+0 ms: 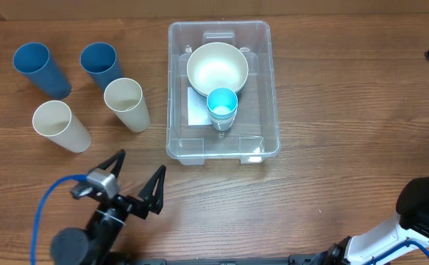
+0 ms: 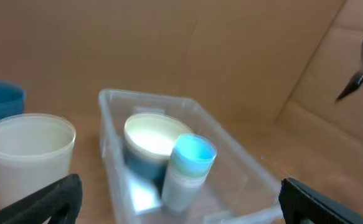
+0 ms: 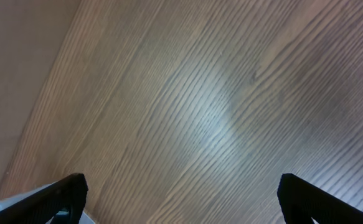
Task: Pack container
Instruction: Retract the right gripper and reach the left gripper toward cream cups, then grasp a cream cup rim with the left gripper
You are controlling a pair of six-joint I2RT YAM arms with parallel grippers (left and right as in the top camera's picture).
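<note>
left gripper (image 1: 142,162); right gripper (image 3: 181,193): jaws held apart, empty | large clear rectangular plastic container (image 1: 258,118): set mid wooden table (image 1: 332,147) | risk: nearest cream plastic cup (image 1: 128,105) could be toppled if clipped on approach

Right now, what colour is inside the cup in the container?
Light blue; the cup shows best in the overhead view.

Wood-grain table (image 1: 332,110) backed by a brown cardboard wall (image 2: 169,43)

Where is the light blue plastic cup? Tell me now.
Overhead view: the light blue plastic cup sits inside the large clear plastic rectangular bin at mid-table, just robot-side of the white round bowl.
</note>
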